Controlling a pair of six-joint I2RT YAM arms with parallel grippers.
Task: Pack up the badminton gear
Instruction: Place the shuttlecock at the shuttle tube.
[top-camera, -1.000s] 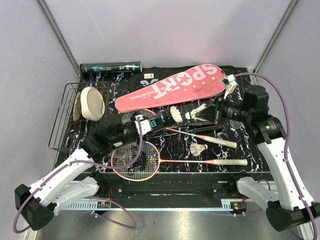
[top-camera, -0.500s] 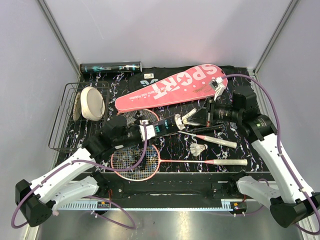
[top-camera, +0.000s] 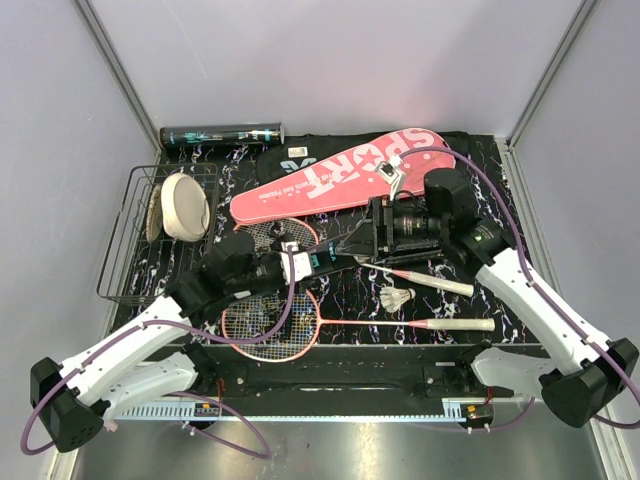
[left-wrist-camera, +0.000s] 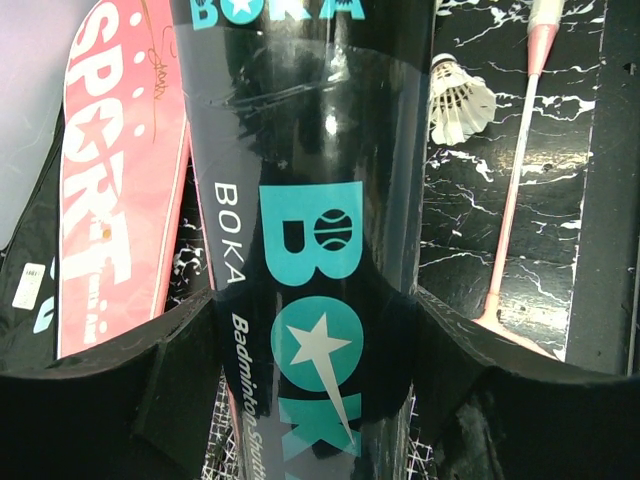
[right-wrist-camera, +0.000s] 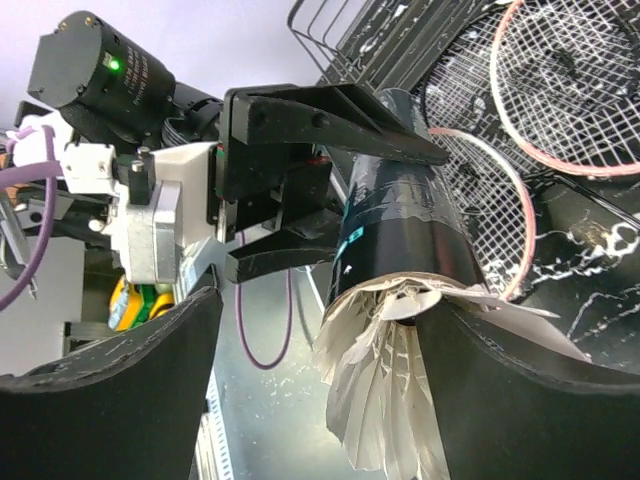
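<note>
Right wrist view shows a white shuttlecock (right-wrist-camera: 385, 400) sticking feathers-out of the open mouth of the dark tube (right-wrist-camera: 400, 230); the top view hides this behind the right gripper (right-wrist-camera: 320, 400). That gripper's jaws stand wide, flanking the feathers and gripping nothing. The left gripper (left-wrist-camera: 318, 380) clamps the tube mid-body. The tube's long axis runs roughly left-right over the table (top-camera: 340, 295), mouth toward the right arm.

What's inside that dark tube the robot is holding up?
A white feather shuttlecock pokes from the open end of the BOKA tube. Anything deeper is hidden by its dark wall.
</note>
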